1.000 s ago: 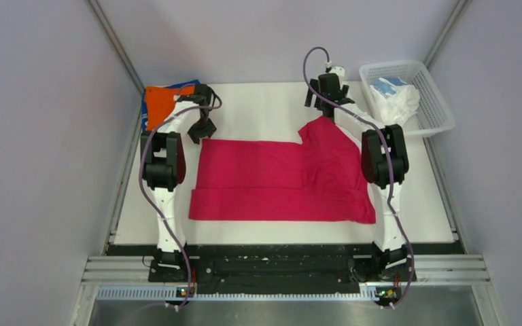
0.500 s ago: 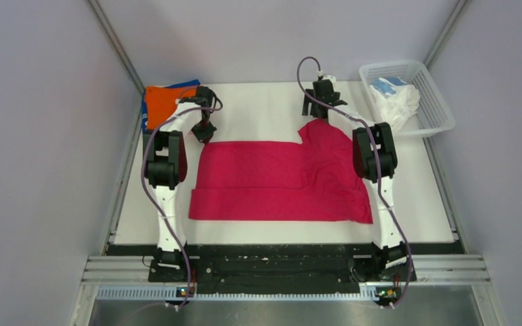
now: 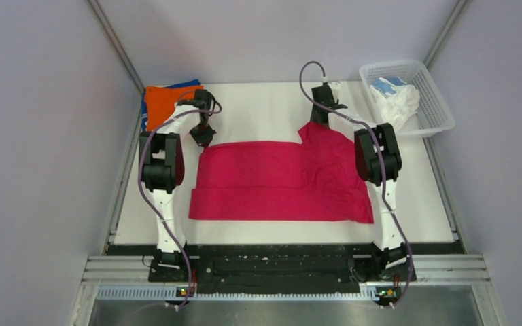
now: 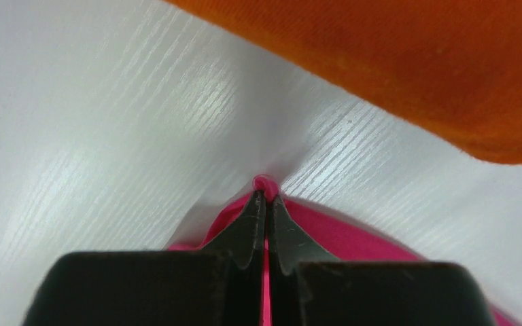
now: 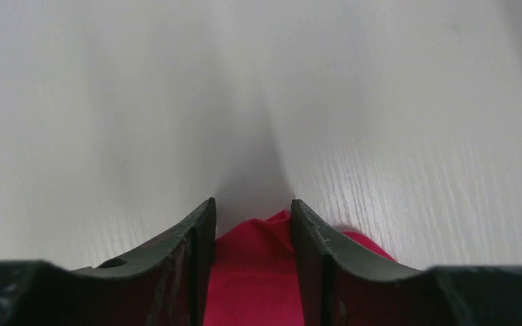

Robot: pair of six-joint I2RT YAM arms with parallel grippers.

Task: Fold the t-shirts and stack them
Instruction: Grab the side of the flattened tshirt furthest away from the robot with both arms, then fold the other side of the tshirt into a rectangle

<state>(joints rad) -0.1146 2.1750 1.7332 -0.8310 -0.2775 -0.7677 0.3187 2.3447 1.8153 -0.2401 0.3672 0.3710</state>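
The crimson-pink t-shirt (image 3: 279, 180) lies partly folded across the middle of the white table (image 3: 265, 109). My left gripper (image 3: 202, 139) is at its far left corner. In the left wrist view that gripper (image 4: 266, 193) is shut on a pinch of the pink cloth (image 4: 353, 234). My right gripper (image 3: 317, 121) is at the shirt's far right corner. In the right wrist view its jaws (image 5: 251, 210) stand apart, straddling a raised point of the red cloth (image 5: 255, 272).
A folded orange t-shirt (image 3: 160, 102) lies on a blue one (image 3: 189, 83) at the table's far left corner, close to my left gripper (image 4: 414, 61). A white mesh basket (image 3: 442, 112) at the far right holds white and light-blue cloth (image 3: 394, 98).
The left gripper dropped onto the shirt's far left corner and shut on it. The right gripper came down to the far right corner and its jaws narrowed around the cloth.
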